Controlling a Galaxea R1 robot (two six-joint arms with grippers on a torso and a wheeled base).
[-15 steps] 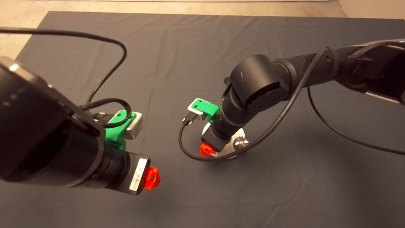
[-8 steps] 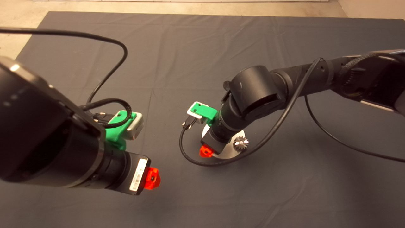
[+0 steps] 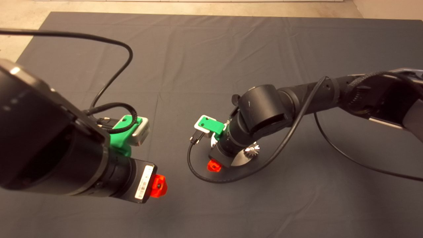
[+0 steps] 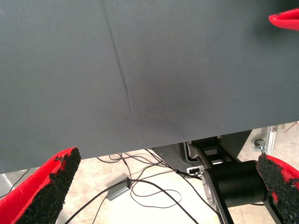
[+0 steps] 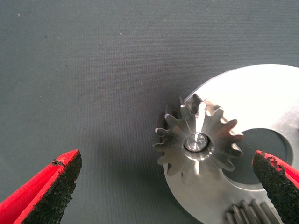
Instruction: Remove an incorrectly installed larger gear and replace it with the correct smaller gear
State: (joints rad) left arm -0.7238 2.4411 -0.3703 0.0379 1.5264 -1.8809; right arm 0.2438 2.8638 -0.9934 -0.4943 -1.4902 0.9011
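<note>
A round silver plate (image 5: 266,98) with a hole in it lies on the dark mat (image 3: 205,53). A grey gear with a pale pin in its centre (image 5: 198,142) sits at the plate's rim, overhanging it. The teeth of a second gear (image 5: 247,215) show at the picture's edge. My right gripper (image 5: 164,156) hovers open above the pinned gear, its fingers (image 5: 46,191) wide on either side and touching nothing. In the head view the right gripper (image 3: 214,166) covers most of the plate (image 3: 239,161), beside another gear (image 3: 251,150). The larger gear and the smaller gear are in view.
My left gripper (image 3: 158,186) hangs open and still over the mat's near left part; its wrist view shows the mat edge (image 4: 140,151) and floor cables beyond. A black cable (image 3: 198,172) loops from the right wrist around the plate.
The right arm has dropped lower and drawn its gripper slightly toward the near side of the plate. The left arm has not moved.
</note>
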